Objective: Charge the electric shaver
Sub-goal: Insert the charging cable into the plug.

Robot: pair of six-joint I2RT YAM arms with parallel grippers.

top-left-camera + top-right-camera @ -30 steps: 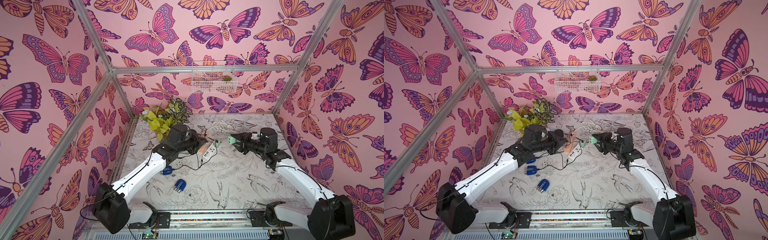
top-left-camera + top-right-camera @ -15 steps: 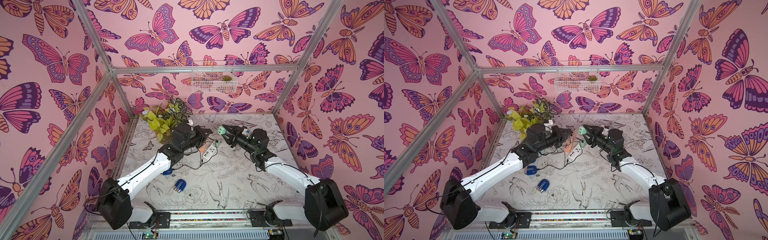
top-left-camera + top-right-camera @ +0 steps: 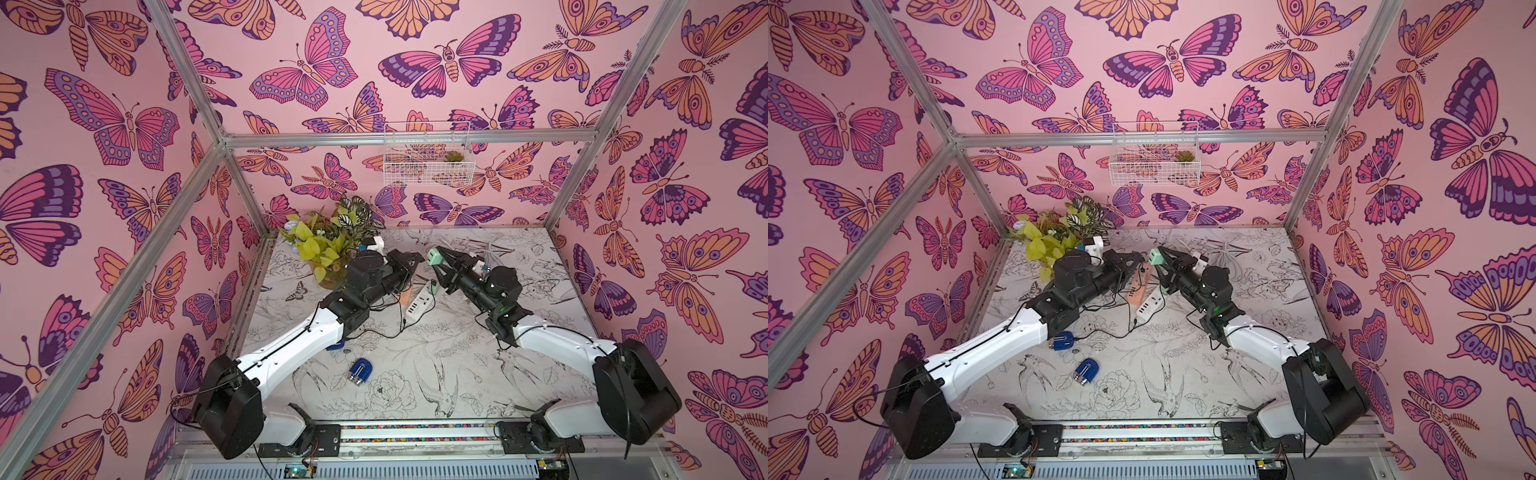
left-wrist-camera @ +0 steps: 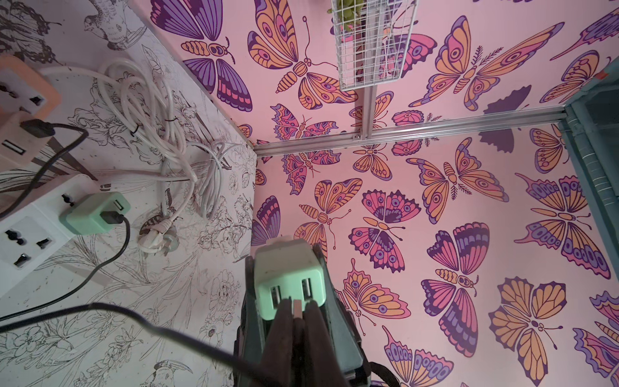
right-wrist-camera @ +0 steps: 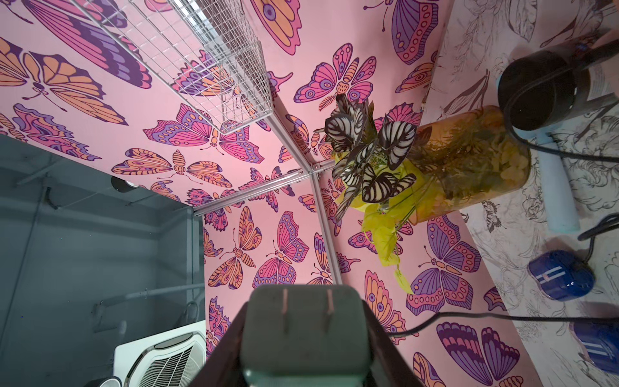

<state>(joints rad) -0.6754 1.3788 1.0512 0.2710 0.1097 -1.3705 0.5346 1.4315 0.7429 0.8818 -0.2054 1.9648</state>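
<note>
Two blue electric shavers lie on the table: one [image 3: 1086, 371] alone in front, the other [image 3: 1062, 340] beside the left forearm with a black cable on it. Above the strips, my right gripper [image 3: 437, 257] is shut on a mint-green USB adapter [image 5: 306, 338], whose prongs face the right wrist camera. My left gripper [image 4: 297, 304] is shut on a small USB plug with a black cable trailing from it. In the left wrist view the plug tip sits right at the adapter's face [image 4: 288, 278], between its two ports. In both top views the two grippers meet tip to tip.
A white power strip [image 3: 419, 305] and an orange one [image 3: 1136, 291] lie under the grippers. A second green adapter [image 4: 93, 214] with a black cable sits in the white strip. A plant vase [image 3: 328, 257] stands back left, coiled white cords [image 4: 160, 127] back right, and a wire basket [image 3: 428, 158] hangs on the wall.
Over the last second both grippers rose and swung toward each other. The right one carried the green adapter left, up to the left gripper's tip. Little has moved in the last half second.
</note>
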